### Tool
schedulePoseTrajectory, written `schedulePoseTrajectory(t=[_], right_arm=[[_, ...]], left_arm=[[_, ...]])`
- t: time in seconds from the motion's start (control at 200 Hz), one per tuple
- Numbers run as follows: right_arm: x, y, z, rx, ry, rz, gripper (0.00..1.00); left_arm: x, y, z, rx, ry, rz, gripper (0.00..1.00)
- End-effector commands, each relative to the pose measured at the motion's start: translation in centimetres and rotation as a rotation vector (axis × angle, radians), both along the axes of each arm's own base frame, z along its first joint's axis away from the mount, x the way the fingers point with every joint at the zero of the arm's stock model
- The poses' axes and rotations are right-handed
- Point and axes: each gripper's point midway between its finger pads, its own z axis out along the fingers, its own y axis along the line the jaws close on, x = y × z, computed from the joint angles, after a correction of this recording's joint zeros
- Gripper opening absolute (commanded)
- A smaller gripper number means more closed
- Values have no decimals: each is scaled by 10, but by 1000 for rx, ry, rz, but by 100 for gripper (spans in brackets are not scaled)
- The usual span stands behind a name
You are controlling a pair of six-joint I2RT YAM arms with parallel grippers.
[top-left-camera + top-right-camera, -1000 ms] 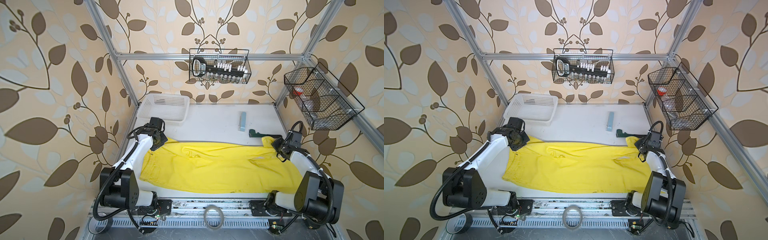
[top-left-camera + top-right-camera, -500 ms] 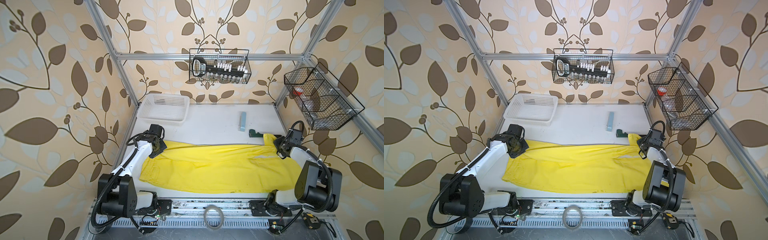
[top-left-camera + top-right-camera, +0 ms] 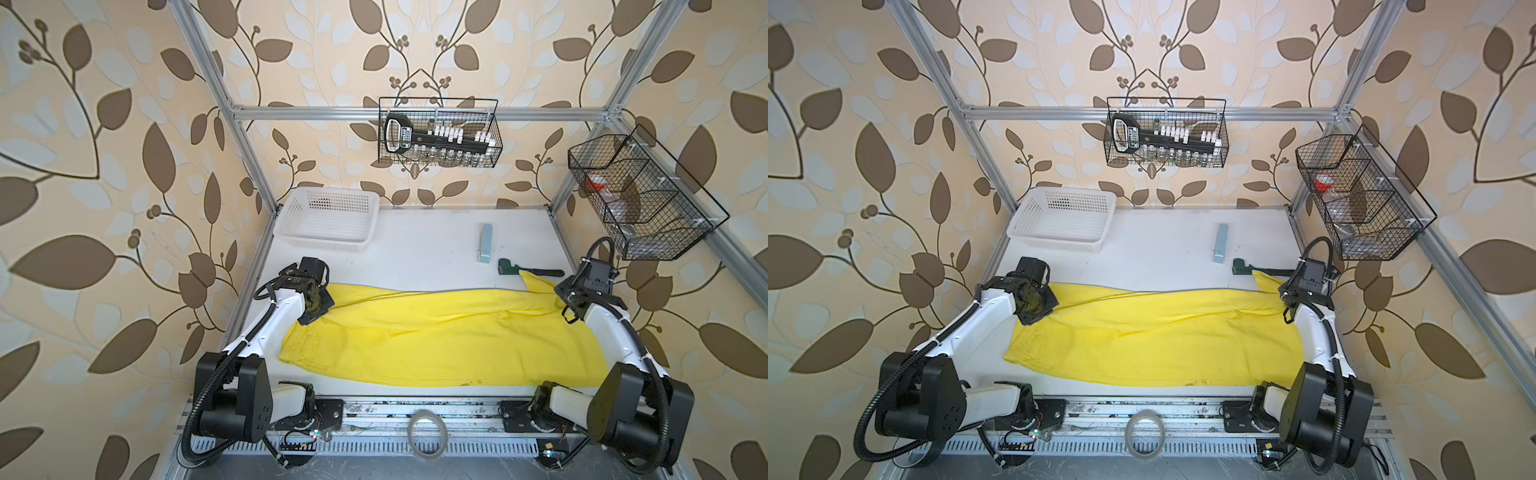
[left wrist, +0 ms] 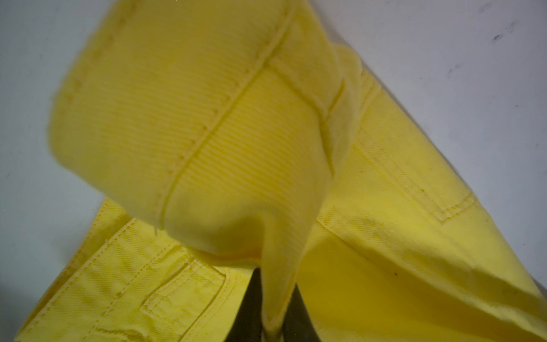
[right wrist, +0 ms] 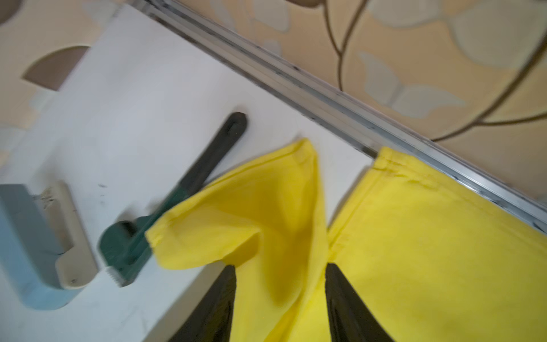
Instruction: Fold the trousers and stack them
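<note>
Between the fingers of left gripper [image 4: 273,284]: a waistband fold of the trousers [image 3: 436,336], pinched, jaws nearly closed on it. Right gripper [image 5: 280,266] has its jaws apart, with a leg hem draped loose between them. Long axis runs jaw to jaw, garment flat between. Likely next: lift the right gripper away from the hem.

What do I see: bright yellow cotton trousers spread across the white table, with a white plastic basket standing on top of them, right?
No: the white plastic basket stands on the table behind the bright yellow trousers, apart from them, as both top views show.
</note>
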Motion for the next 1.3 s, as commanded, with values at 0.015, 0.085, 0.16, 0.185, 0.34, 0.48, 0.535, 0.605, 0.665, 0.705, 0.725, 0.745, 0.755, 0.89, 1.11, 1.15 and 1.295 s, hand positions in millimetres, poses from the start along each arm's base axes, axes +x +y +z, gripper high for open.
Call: schedulePoseTrajectory(t=[0.015,0.085,0.16,0.185,0.34,0.48,0.535,0.605,0.665,0.705,0.725,0.745,0.755,0.89,1.11,1.15,1.295], right_arm=[[13,15,21,-137,64,119,56],[29,32,10,-136,127,194,58],[46,47,-2,-180,195,263,61],[50,50,-7,-197,216,277,61],[72,58,-38,-241,322,350,61],[81,53,-60,-279,415,372,61],[85,55,-68,-276,431,387,61],[89,54,-75,-283,448,389,60],[93,54,-81,-279,458,400,60],[96,55,-85,-276,465,405,59],[97,55,-87,-276,472,407,58],[98,54,-89,-281,480,405,58],[98,53,-90,-284,486,405,57],[97,42,-93,-330,528,368,35],[91,23,-41,-390,438,269,0],[87,16,-29,-390,414,243,0],[61,-11,3,-299,290,136,0]], left_arm=[[-16,-1,2,10,26,-35,21],[-16,-1,7,15,15,-40,23],[-16,-1,11,13,9,-43,30],[-16,-1,13,12,6,-46,33],[-12,-1,22,14,-24,-52,48],[-5,-4,26,4,-34,-69,56],[-3,-6,25,-4,-34,-76,57],[0,-7,25,-3,-32,-80,58],[4,-8,25,-6,-35,-87,60],[6,-9,24,-10,-33,-89,61],[8,-9,23,-12,-32,-90,61],[8,-10,22,-14,-29,-91,61],[9,-10,22,-16,-28,-92,61],[12,-12,17,-21,-14,-99,63],[10,-12,0,-26,28,-97,61],[9,-11,-4,-22,38,-93,59],[5,-8,-10,-9,57,-77,38]])
